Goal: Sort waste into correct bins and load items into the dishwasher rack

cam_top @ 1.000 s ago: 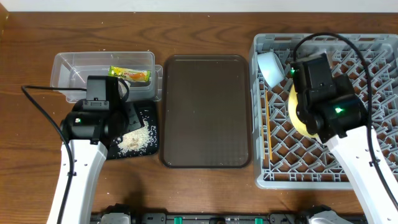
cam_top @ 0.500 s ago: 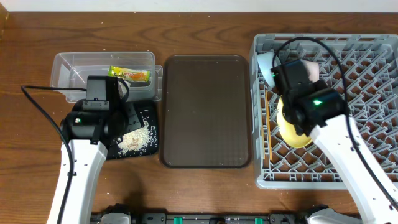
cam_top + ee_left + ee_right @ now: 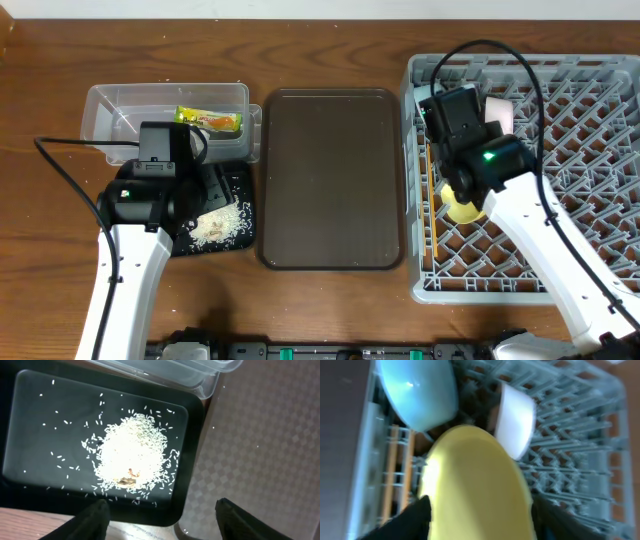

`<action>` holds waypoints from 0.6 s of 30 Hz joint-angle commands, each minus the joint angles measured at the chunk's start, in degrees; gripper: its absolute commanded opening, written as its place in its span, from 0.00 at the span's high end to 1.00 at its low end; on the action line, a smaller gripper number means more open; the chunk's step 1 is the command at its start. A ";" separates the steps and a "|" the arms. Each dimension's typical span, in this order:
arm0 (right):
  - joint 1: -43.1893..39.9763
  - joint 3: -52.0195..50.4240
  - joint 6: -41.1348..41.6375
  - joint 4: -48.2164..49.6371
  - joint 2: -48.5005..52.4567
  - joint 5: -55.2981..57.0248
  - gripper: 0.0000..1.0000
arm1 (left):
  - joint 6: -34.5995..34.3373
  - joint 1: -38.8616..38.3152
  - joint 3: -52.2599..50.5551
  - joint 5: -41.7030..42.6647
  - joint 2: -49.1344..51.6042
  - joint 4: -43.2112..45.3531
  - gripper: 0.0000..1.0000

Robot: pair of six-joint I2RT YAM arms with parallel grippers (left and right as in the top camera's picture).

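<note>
- Clear tub: far left on the table. The snack wrapper lies inside it, toward its right end. The left arm crosses the tub's near edge in the overhead view.
- Black tray: just near of the tub, their edges touching or overlapping. Loose rice sits in one heap right of the tray's middle, with stray grains scattered around it and a small brown bit at the heap's near side.
- Left gripper: above the black tray, fingers spread wide with nothing between them.
- Brown serving tray: in the middle of the table, between the black tray and the rack, and bare.
- Dishwasher rack: on the right.
- Chopsticks: flat along the rack's left side.
- Light blue bowl: in the rack's far left corner, largely hidden under the right wrist from overhead.
- Yellow plate: on edge among the pegs, partly covered by the right arm.
- White vessel: just right of the bowl; cup or bowl, I cannot tell.
- Right gripper: over the plate, fingers wide apart and clamping nothing. This view is blurred.
</note>
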 commanded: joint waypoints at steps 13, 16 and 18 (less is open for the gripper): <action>-26.77 1.68 -3.04 -9.57 -11.34 -39.89 0.01 | 9.99 -1.33 1.31 4.26 -1.27 -11.23 0.16; -27.28 0.72 -5.18 -11.78 -12.33 -39.43 0.01 | 10.62 -1.33 -0.31 4.07 -4.85 -13.14 0.16; -26.95 -0.83 -5.09 -12.26 -13.70 -38.29 0.01 | 10.58 -1.33 -2.14 4.07 -9.03 -12.87 0.16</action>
